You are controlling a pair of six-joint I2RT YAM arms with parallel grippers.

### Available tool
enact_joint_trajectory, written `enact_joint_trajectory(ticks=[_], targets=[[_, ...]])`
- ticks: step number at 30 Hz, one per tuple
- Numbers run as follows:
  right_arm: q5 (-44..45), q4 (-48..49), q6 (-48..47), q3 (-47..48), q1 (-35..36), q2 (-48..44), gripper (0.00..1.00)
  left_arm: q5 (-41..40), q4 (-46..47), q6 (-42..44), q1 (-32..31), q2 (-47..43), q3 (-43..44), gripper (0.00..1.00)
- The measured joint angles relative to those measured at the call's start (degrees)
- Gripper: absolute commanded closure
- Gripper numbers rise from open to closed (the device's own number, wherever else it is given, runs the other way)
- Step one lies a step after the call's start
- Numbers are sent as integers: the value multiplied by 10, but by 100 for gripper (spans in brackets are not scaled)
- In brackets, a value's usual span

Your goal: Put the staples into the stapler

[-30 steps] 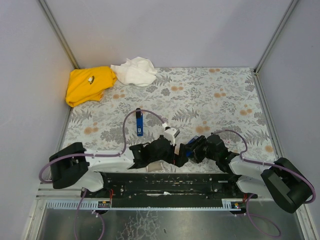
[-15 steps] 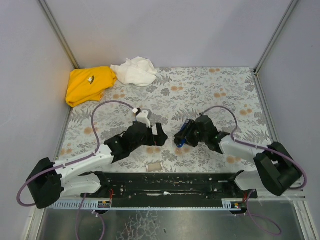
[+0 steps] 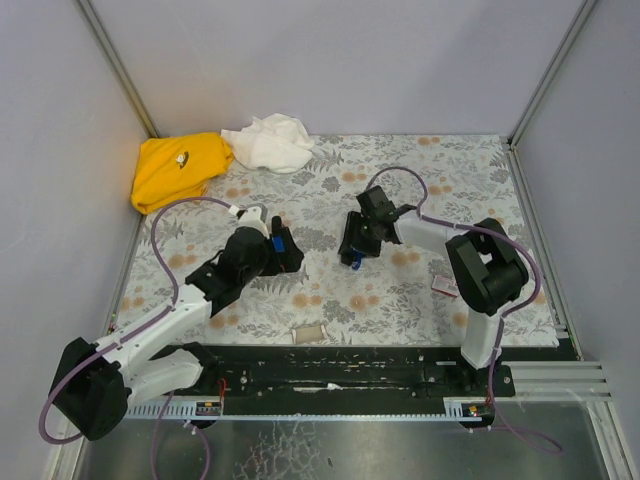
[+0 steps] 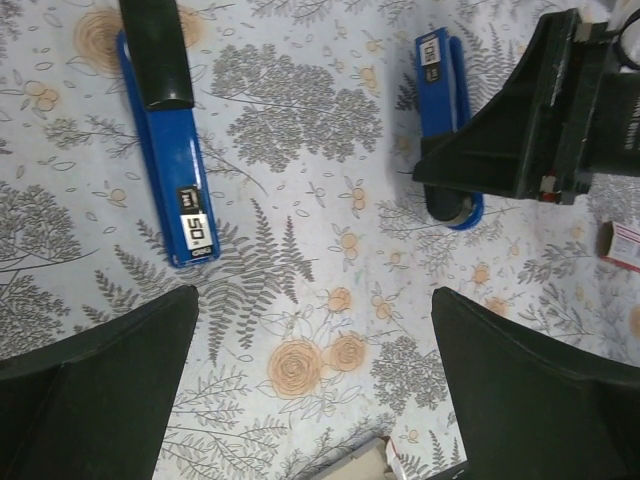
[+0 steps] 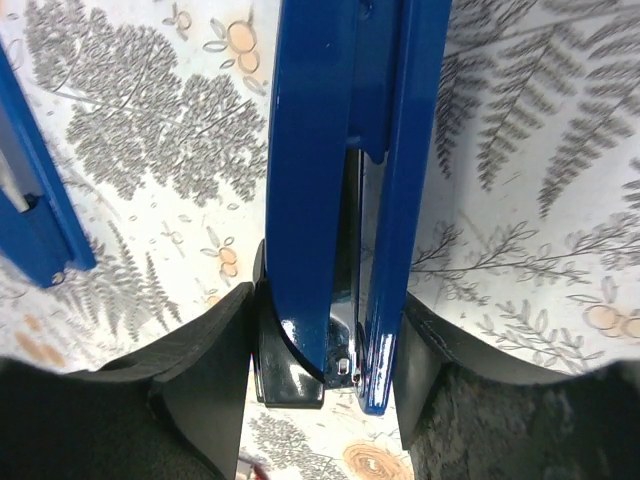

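A slim bright blue stapler lying on the floral cloth (image 4: pixel 170 150) has a small black label (image 4: pixel 197 228) near one end, with a white "50" on it. The second blue stapler (image 4: pixel 447 95) has a similar dark label (image 4: pixel 432 52), too blurred to read. The red print on the small whitish box (image 4: pixel 622 245) can't be made out either.

Staple box (image 4: pixel 622 245) cut off at the picture edge, small whitish item (image 4: pixel 365 466) barely in frame, stapler (image 3: pixel 355 262) mostly hidden by the right claw (image 3: pixel 350 250).

Lab test enclosure, grey walls (image 3: pixel 350 60), floral tablecloth (image 3: pixel 400 290)
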Motion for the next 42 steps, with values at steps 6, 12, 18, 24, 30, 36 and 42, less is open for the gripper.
enact_joint_trajectory(ticks=[6, 12, 18, 24, 30, 36, 42], targets=[[52, -86, -46, 76, 0, 37, 26, 5, -10, 4, 35, 13, 0, 0], [63, -114, -80, 105, 0, 47, 0, 20, 4, 3, 80, 44, 0, 0], [71, -132, -126, 107, -9, 24, 1, 44, 36, 2, 146, 78, 0, 0], [55, -98, -177, 9, -117, -127, 1, 79, 96, -7, 325, 85, -11, 0], [64, 8, -220, -162, -293, -322, 1, 39, 189, -12, 441, 11, -114, 0], [143, 176, -256, -377, -311, -459, 1, 16, 315, 51, 441, -7, -217, 0], [207, 320, -278, -485, -311, -449, 0, 30, 433, 105, 439, 78, -222, 0]])
